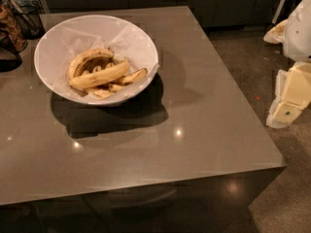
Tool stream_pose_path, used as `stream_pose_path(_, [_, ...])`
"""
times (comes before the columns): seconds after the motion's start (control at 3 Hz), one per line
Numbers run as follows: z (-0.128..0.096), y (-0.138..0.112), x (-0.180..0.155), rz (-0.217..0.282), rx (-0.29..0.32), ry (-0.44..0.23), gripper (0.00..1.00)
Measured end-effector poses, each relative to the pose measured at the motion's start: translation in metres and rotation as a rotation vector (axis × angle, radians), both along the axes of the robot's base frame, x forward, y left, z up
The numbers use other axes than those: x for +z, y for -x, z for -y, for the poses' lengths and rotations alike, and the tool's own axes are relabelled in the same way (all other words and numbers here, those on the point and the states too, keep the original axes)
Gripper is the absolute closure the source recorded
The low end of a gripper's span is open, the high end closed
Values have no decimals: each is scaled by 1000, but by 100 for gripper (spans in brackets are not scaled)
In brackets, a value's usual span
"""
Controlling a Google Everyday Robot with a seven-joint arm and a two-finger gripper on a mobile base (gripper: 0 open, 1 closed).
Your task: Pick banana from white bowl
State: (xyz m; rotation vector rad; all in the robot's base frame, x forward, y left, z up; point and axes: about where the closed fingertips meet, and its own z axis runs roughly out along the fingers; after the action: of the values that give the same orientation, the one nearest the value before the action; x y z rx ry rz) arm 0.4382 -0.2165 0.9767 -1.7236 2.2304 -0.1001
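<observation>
The white bowl [54,42], lined with crinkled white paper, stands on the back left of the grey table [204,130]. In it the long, nearly straight yellow banana [99,75] lies across the middle. A strongly curved banana with dark streaks [87,58] lies behind it, and short stubby pieces [132,76] lie around it. My gripper [285,111], cream-coloured, hangs off the table's right side over the floor, far from the bowl and well above table height.
A black wire basket [26,19] and a dark object [7,50] stand at the back left beside the bowl. Dark cabinets run along the back. The table's right edge drops to a speckled floor [248,67].
</observation>
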Motion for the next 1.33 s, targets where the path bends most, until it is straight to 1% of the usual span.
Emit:
stream_pose_path(0.33, [0, 0, 0, 0, 0, 0, 0])
stream_pose_path(0.67, [-10, -12, 8, 1, 8, 9, 0])
stream_pose_path(1.0, [-36, -39, 20, -1, 73, 24, 0])
stream_pose_path(1.33, [-58, -64, 21, -26, 142, 18, 0])
